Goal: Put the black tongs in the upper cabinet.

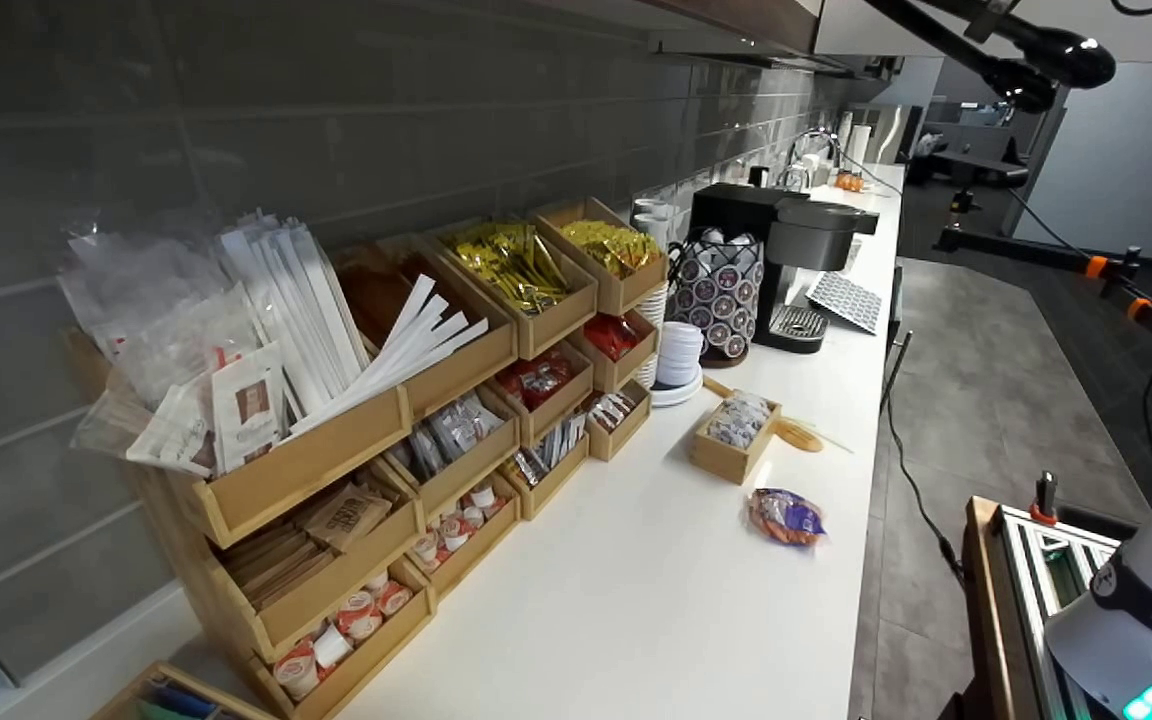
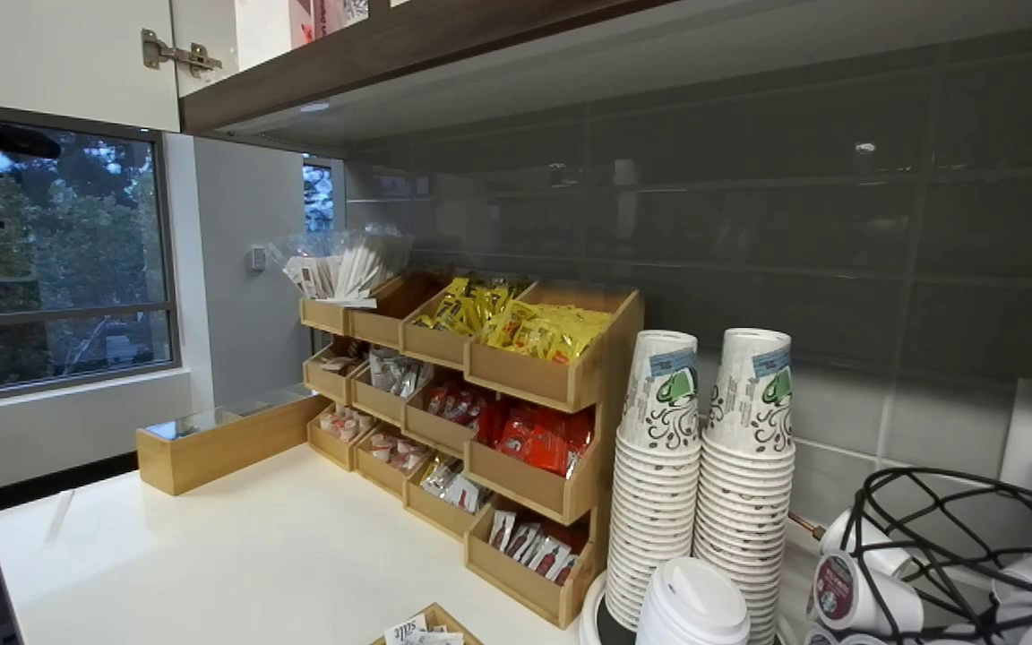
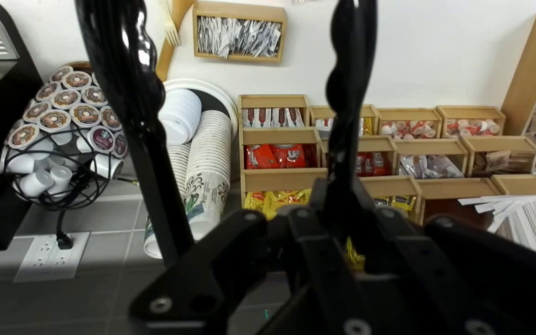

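Observation:
The black tongs (image 3: 349, 60) fill the wrist view, with one glossy arm at right and the other at left, spread apart. My gripper (image 3: 341, 193) is shut on the right arm, low in the wrist view. In an exterior view, the tongs (image 1: 1066, 55) hang high at the top right, well above the counter; the gripper is mostly cut off by the top edge. The upper cabinet (image 2: 391, 54) shows its brown lower edge, part of its inside with a few items, and a white door (image 2: 59, 63) standing open on a hinge. Its lower edge also shows overhead (image 1: 736, 20).
A wooden tiered rack (image 1: 336, 450) of packets stands against the tiled wall. Cup stacks (image 2: 659, 511), a wire pod basket (image 1: 721, 295) and a coffee machine (image 1: 816, 240) stand beyond it. A small wooden box (image 1: 726, 458) and a colourful packet (image 1: 786, 517) lie on the white counter (image 1: 616, 620).

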